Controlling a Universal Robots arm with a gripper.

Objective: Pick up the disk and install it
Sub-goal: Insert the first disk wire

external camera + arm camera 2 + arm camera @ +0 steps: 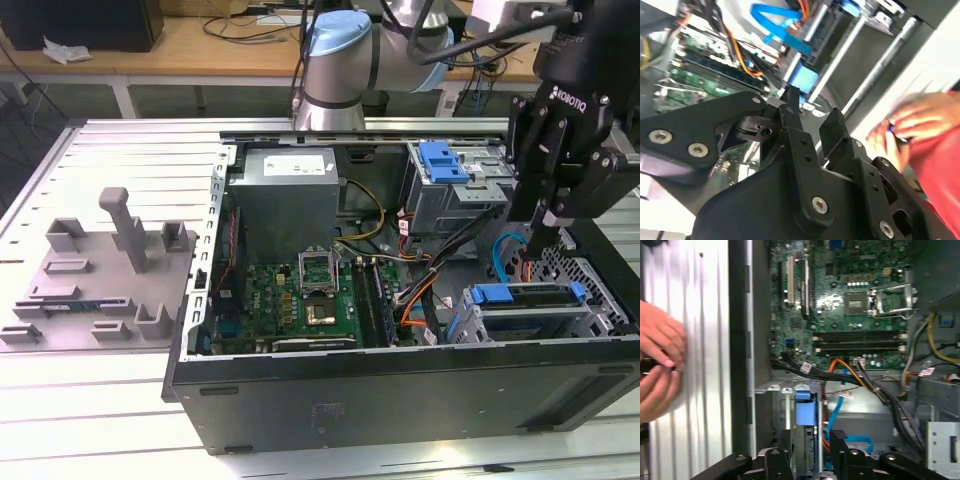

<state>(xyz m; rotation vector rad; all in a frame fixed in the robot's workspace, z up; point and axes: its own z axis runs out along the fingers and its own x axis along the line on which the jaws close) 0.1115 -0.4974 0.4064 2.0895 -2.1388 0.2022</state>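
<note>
Pincer (540,235) at the right edge of the exterior view, fingers spread with a bare gap between them, pinching nothing. Poised just above the disk (528,300), apparently not touching.

Disk at lower right of that frame, on edge in the metal cage (600,300) of the open computer case (400,390), blue carrier bracket uppermost.

Judged as the retreat after the release, installation already made. Calls for a rise out of the case with the disk left in place, clear of the cables (420,300) nearby.

Worth minding: a person's hand (657,365) at the left edge of the first wrist view, outside the case.
</note>
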